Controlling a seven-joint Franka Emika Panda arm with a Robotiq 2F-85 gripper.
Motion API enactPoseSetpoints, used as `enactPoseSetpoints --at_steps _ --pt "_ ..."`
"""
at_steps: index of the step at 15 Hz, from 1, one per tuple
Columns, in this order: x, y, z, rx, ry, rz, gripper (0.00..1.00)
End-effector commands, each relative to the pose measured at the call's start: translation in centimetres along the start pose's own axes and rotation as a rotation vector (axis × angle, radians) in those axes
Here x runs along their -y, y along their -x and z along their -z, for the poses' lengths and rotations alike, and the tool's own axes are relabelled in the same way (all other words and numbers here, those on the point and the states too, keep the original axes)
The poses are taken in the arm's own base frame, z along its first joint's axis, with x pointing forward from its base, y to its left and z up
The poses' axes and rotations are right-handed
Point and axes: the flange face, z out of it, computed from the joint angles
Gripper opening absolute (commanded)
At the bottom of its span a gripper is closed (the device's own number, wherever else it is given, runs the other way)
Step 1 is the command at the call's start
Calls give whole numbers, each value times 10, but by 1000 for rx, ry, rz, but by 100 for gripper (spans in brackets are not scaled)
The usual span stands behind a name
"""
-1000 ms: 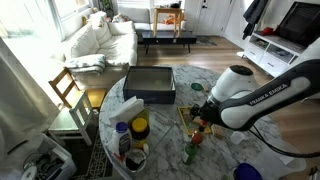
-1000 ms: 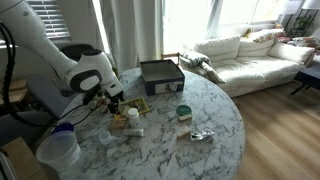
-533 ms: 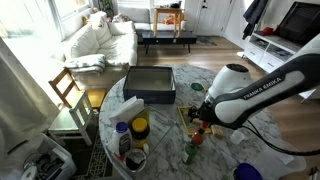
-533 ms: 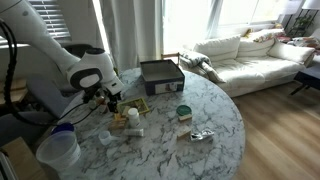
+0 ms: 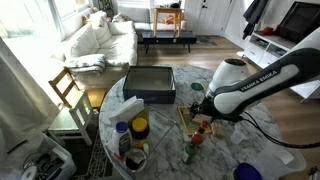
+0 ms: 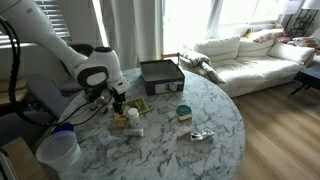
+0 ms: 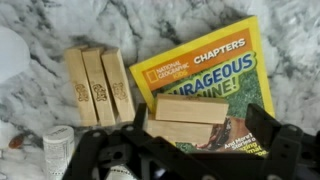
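In the wrist view my gripper (image 7: 203, 126) hangs open over a yellow National Geographic book (image 7: 205, 62) lying on the marble table (image 7: 30, 40). Two wooden blocks (image 7: 192, 108) lie side by side on the book, between the dark fingers (image 7: 266, 126) and not touched by them. Three more wooden blocks (image 7: 98, 85) lie in a row on the marble to the left of the book. In both exterior views the gripper (image 5: 203, 117) (image 6: 117, 99) points down, low over the book (image 6: 139, 108).
A dark box (image 5: 150, 84) (image 6: 161, 73) sits at the table's far side. Bottles and a yellow-lidded jar (image 5: 140, 127) crowd one edge. A green-lidded jar (image 6: 184, 112), crumpled foil (image 6: 201, 135) and a plastic tub (image 6: 58, 148) stand nearby. A wooden chair (image 5: 68, 88) is beside the table.
The arm's upper links have shifted a little while the gripper stays over the book. The jaws remain open and the blocks have not moved.
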Motion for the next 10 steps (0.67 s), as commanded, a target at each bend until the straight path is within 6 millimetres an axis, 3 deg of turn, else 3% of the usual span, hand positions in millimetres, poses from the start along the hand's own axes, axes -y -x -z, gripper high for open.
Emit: enactPoseSetpoints --at_steps 1,10 --pt "0 -2 -16 34 23 15 100" --pt "-1 -9 -33 7 12 -22 100"
